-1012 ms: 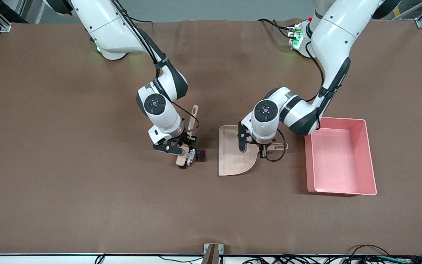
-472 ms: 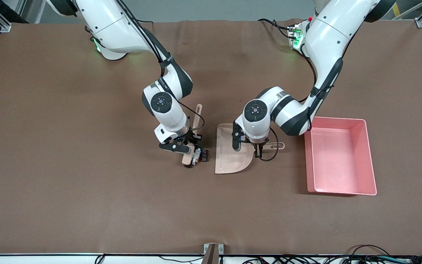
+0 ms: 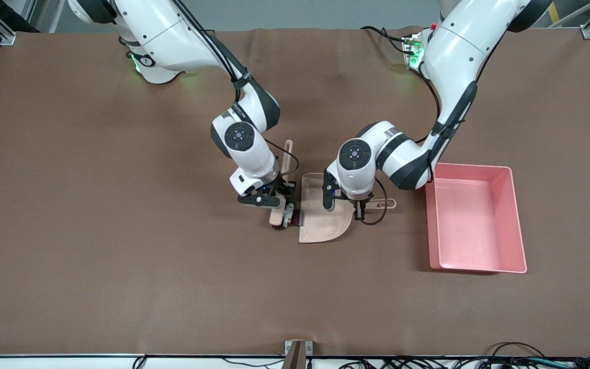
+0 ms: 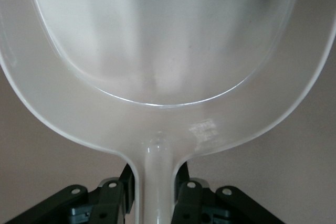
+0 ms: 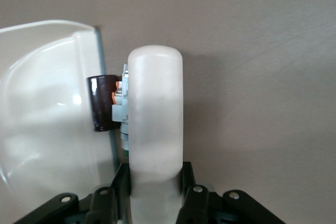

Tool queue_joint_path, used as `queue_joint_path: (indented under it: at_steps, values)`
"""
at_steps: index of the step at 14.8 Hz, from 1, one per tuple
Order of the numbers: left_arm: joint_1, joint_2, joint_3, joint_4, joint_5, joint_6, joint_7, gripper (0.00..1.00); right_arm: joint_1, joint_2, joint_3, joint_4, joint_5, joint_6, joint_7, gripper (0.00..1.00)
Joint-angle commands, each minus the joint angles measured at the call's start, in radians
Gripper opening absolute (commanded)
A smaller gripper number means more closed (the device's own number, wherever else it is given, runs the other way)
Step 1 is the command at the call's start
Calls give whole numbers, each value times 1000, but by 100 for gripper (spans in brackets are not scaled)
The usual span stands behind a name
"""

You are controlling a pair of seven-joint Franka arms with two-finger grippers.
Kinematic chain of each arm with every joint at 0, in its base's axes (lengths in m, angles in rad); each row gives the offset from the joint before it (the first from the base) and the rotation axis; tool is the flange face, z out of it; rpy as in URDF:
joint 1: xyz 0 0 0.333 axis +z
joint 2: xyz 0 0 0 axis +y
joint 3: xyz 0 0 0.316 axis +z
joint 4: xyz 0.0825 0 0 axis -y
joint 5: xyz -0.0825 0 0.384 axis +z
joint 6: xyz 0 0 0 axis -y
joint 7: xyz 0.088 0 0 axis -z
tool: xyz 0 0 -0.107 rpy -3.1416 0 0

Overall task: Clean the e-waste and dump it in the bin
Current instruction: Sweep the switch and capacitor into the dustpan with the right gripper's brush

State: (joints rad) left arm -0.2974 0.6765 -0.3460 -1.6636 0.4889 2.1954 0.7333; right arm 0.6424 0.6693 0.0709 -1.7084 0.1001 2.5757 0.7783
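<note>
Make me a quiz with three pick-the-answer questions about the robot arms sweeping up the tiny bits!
1. Where is the e-waste?
A. in the bin
B. at the dustpan's open edge, pushed by the brush
C. near the front camera's table edge

2. What colour is the bin?
A. pink
B. blue
C. green

3. What is the left gripper doing?
A. hanging open over the bin
B. holding the brush
C. shut on the dustpan's handle

Answers:
1. B: in the right wrist view the dark cylinder and the white part sit between the brush and the lip of the dustpan.
2. A: the front view shows a pink tub toward the left arm's end of the table.
3. C: in the left wrist view its fingers clamp the handle, while the right gripper grips the brush.
</note>
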Motion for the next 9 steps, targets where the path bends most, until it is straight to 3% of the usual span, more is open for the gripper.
queue_joint_path:
  at_steps: [1,9]
  values:
    - [-20,32,4,31,17,-9,-29,20,31,36,0,67,13,-3,16,1]
    - [-35,49,5,41,17,-9,-55,20,74,105,0,196,12,-15,79,1]
